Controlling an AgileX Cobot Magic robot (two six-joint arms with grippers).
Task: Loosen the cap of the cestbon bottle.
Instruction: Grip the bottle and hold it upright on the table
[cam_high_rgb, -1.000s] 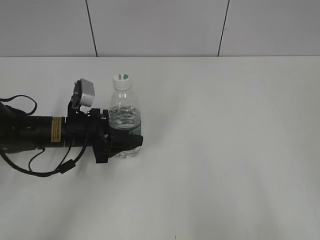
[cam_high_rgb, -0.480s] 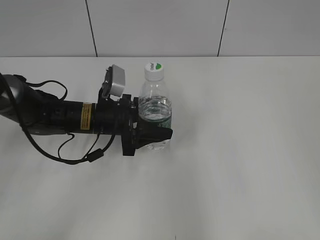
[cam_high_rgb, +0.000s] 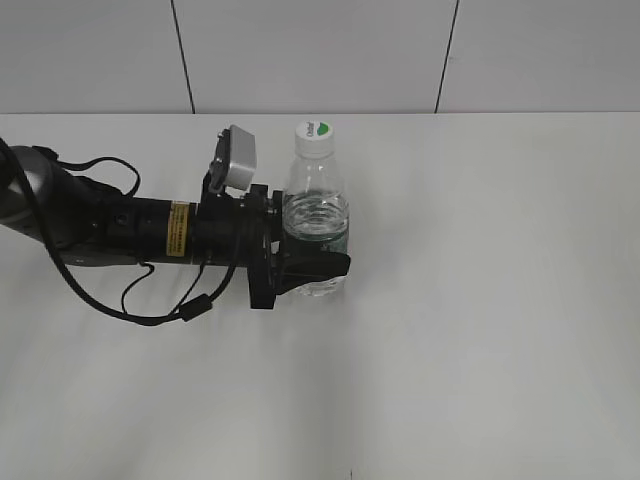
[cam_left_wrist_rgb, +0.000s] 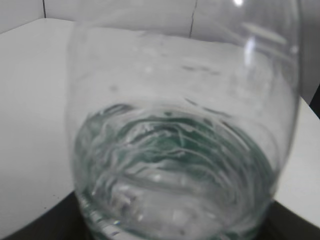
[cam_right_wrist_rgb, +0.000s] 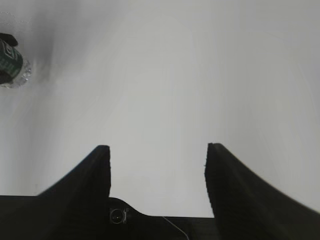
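The cestbon bottle (cam_high_rgb: 315, 215) is upright left of the table's middle, clear with water inside and a dark green label band low on its body. Its white cap (cam_high_rgb: 315, 132) with a green patch sits on top. My left gripper (cam_high_rgb: 322, 266) reaches in from the left and is shut on the bottle's lower body. The bottle (cam_left_wrist_rgb: 175, 150) fills the left wrist view. My right gripper (cam_right_wrist_rgb: 157, 160) is open over bare table with nothing between its fingers, and the bottle's base (cam_right_wrist_rgb: 11, 67) shows far off at the upper left of its view. The right arm is out of the exterior view.
The white table (cam_high_rgb: 480, 300) spreads to the right and front of the bottle. A grey panelled wall (cam_high_rgb: 320, 50) runs behind the table's far edge. Black cable loops (cam_high_rgb: 150, 310) hang beside the left arm.
My left arm has carried the bottle to the right and slightly farther back, most of it in the first half second. The grip has stayed shut on it.
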